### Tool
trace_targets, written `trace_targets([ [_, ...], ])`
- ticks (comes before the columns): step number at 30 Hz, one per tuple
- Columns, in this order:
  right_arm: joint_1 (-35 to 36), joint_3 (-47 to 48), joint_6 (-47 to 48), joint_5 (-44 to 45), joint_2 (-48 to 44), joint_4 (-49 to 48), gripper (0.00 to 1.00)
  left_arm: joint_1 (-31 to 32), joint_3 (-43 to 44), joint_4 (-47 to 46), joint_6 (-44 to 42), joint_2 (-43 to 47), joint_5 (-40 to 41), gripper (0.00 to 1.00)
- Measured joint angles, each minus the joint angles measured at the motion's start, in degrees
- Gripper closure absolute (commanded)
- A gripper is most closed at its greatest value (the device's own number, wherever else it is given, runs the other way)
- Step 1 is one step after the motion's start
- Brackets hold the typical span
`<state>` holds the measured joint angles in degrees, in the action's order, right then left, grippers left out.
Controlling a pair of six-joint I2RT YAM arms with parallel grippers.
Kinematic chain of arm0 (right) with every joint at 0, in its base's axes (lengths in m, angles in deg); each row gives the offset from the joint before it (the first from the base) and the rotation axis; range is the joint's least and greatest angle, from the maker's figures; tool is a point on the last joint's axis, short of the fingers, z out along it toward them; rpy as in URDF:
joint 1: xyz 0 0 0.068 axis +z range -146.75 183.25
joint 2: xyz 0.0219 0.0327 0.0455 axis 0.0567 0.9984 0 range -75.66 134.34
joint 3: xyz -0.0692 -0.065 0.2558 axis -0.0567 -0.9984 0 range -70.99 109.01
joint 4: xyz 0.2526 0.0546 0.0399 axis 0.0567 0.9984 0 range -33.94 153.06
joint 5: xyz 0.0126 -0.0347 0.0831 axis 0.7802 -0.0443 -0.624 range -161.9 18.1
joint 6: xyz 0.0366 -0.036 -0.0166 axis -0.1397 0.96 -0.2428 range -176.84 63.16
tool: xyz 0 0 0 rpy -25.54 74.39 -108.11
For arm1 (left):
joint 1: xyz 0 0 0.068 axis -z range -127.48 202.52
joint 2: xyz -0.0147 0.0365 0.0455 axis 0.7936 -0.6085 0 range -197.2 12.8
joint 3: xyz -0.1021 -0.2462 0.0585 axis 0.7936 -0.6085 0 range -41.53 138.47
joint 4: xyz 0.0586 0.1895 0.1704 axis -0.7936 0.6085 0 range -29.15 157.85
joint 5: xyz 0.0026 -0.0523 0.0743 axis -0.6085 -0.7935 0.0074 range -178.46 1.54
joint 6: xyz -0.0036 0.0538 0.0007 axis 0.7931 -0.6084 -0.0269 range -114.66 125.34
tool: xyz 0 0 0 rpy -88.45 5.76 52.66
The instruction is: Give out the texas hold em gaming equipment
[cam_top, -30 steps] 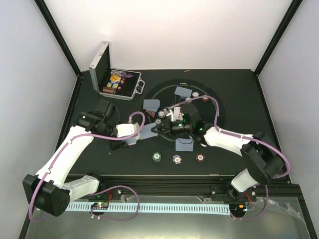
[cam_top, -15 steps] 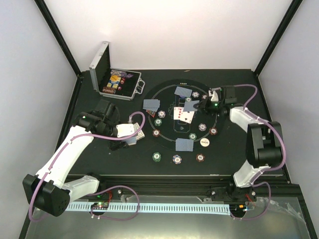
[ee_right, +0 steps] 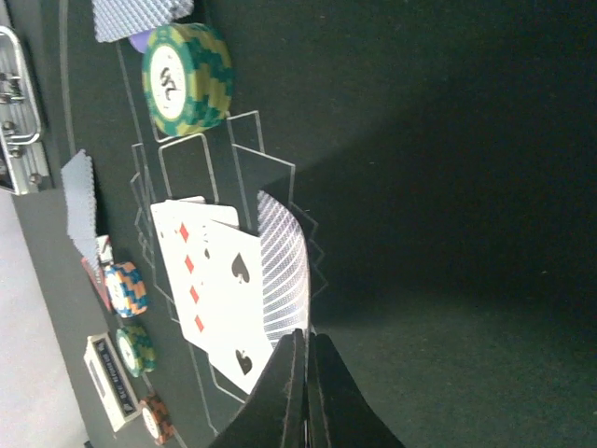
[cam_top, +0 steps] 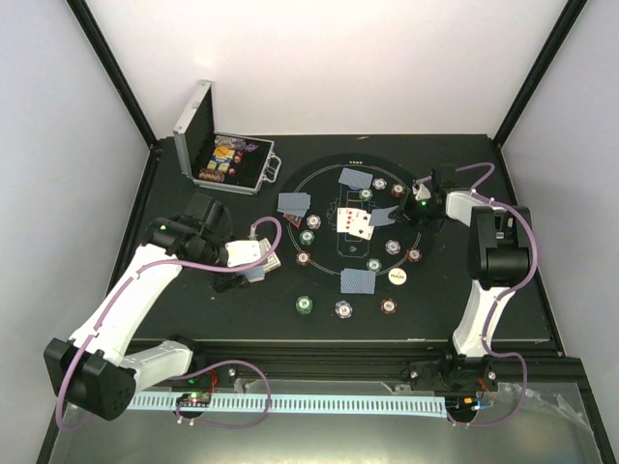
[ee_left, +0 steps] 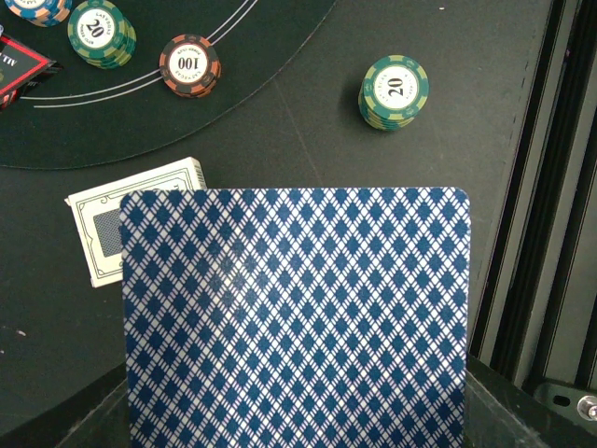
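Note:
My left gripper (cam_top: 263,259) is left of the round mat, shut on a deck of blue-backed cards (ee_left: 294,317) that partly hides its fingers in the left wrist view. My right gripper (cam_top: 406,205) is at the mat's right side. Its fingertips (ee_right: 306,338) are shut on the edge of one blue-backed card (ee_right: 284,271), which bends up beside two face-up cards (ee_right: 210,280). Face-down cards (cam_top: 358,280) and small chip stacks (cam_top: 307,237) ring the mat. Green (cam_top: 305,305), blue-white (cam_top: 342,308) and red (cam_top: 389,306) chips sit near the front.
The open silver case (cam_top: 227,159) stands at the back left. A white card box (ee_left: 140,219) lies on the table under the left gripper. A white button (cam_top: 397,276) lies on the mat's right. A black rail (ee_left: 550,233) runs along the table's near edge.
The right arm has swung from beside the left gripper at the mat's centre out to the mat's right side, carrying one card. The left arm has stayed still.

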<state>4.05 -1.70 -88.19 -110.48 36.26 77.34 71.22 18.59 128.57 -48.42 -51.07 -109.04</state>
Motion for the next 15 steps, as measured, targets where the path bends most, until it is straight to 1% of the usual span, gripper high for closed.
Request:
trace_targets([
  [2, 0.0, 0.5, 0.7, 0.7, 0.8, 1.0, 0.98, 0.0, 0.0, 0.0, 0.0, 0.0, 0.0, 0.98],
  [4, 0.1, 1.3, 1.3, 1.6, 1.4, 2.2, 0.94, 0.0, 0.0, 0.0, 0.0, 0.0, 0.0, 0.98],
  [5, 0.1, 1.9, 1.7, 2.3, 1.7, 2.7, 0.89, 0.0, 0.0, 0.0, 0.0, 0.0, 0.0, 0.99],
  [7, 0.1, 3.5, 2.5, 3.9, 2.2, 4.6, 0.75, 0.0, 0.0, 0.0, 0.0, 0.0, 0.0, 0.99],
  [11, 0.1, 5.3, 4.5, 8.4, 1.7, 7.6, 0.40, 0.0, 0.0, 0.0, 0.0, 0.0, 0.0, 0.98],
  [13, 0.3, 5.2, 4.7, 10.6, 0.6, 9.0, 0.33, 0.0, 0.0, 0.0, 0.0, 0.0, 0.0, 0.99],
  [15, 0.5, 4.8, 5.6, 13.1, -1.5, 10.2, 0.31, 0.0, 0.0, 0.0, 0.0, 0.0, 0.0, 0.98],
])
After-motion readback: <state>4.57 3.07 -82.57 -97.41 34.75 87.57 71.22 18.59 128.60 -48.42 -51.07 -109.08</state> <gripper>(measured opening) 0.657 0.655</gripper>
